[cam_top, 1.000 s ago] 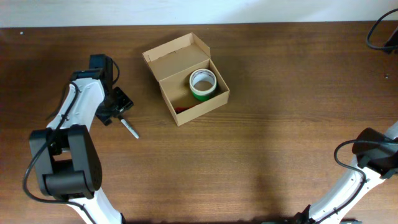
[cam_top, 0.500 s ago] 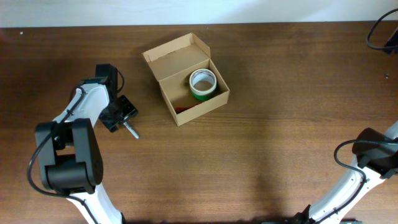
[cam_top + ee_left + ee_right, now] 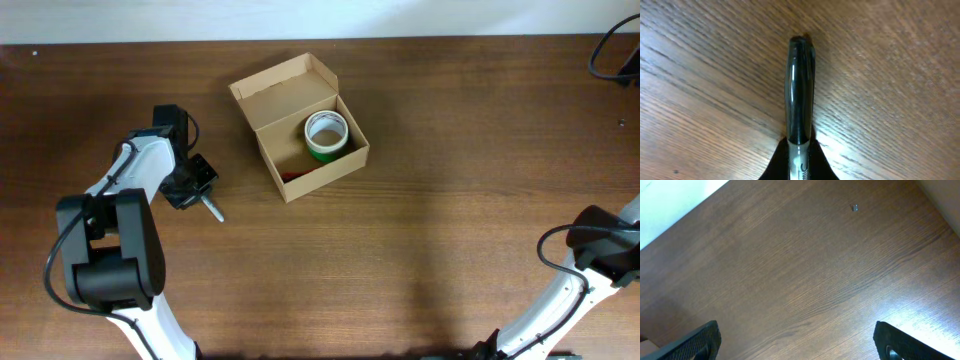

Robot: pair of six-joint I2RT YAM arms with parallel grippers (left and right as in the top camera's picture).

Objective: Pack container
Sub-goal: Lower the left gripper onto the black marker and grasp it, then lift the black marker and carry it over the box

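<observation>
The box (image 3: 300, 125) is sitting open at mid-table, a green tape roll (image 3: 326, 135) lying inside. Left of it, the left gripper (image 3: 799, 161) is pinching a black marker (image 3: 800, 85). Only the right wrist view is showing the right gripper (image 3: 795, 347), spread wide over the table (image 3: 790, 270).

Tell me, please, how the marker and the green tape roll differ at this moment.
The marker is outside the container, gripped by the left gripper; the tape roll sits inside it, untouched. The marker is a slim, dark-capped stick; the tape roll is a green ring with a pale core. Both look smaller than the container.
</observation>
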